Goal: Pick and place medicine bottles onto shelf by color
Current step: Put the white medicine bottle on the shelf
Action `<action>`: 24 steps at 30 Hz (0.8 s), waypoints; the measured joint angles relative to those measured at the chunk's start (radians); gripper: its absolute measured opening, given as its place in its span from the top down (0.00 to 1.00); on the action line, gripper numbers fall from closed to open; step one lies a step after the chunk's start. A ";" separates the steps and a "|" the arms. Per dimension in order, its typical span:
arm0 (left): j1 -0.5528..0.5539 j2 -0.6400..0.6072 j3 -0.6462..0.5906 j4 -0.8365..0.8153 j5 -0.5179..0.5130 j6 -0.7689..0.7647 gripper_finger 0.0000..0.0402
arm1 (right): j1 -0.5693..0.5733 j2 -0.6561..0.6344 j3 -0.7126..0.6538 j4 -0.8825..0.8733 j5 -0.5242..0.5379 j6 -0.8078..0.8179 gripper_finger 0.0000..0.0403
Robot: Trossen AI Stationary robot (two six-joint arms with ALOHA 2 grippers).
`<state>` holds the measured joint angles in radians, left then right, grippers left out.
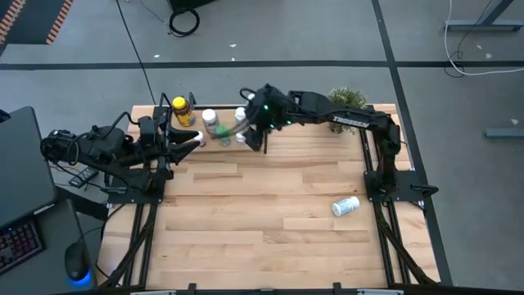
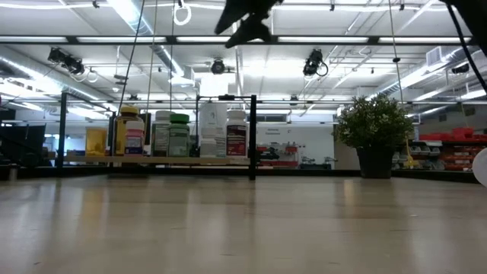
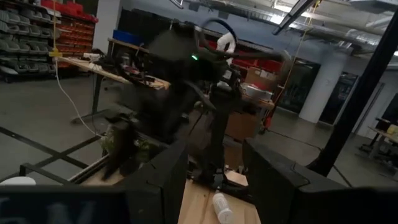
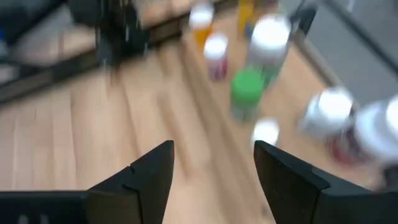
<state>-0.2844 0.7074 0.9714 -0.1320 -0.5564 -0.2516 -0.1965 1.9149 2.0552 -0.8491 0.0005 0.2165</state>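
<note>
Done: most medicine bottles (image 1: pixel 210 120) are standing on the shelf (image 2: pixel 183 160) at the table's far edge | Left: one bottle (image 1: pixel 345 206) is lying near the right edge | right gripper (image 4: pixel 211 177) is hanging wide, empty, above the shelf | left gripper (image 1: pixel 199 138) is waiting, empty, at the shelf's left end

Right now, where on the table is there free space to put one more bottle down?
The plank table is bare in front, apart from one lying bottle near the right arm's base. The shelf at the back is crowded with bottles, with the right gripper above it.
</note>
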 joint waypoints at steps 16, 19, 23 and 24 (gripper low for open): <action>0.001 0.056 0.000 0.049 -0.011 -0.014 0.60 | 0.248 -0.065 0.000 -0.616 0.054 0.057 0.43; 0.011 0.071 0.000 0.092 -0.012 0.007 0.60 | 0.300 -0.069 -0.031 -0.618 0.121 0.092 0.43; 0.027 0.086 0.000 0.107 -0.012 0.011 0.60 | 0.352 -0.083 -0.112 -0.624 0.205 0.148 0.43; 0.032 0.086 0.000 0.106 -0.012 0.011 0.60 | 0.362 -0.087 -0.141 -0.630 0.219 0.165 0.43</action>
<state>-0.2523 0.7937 0.9714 -0.0261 -0.5682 -0.2406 0.1651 1.8278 1.9146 -1.4786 0.2193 0.3814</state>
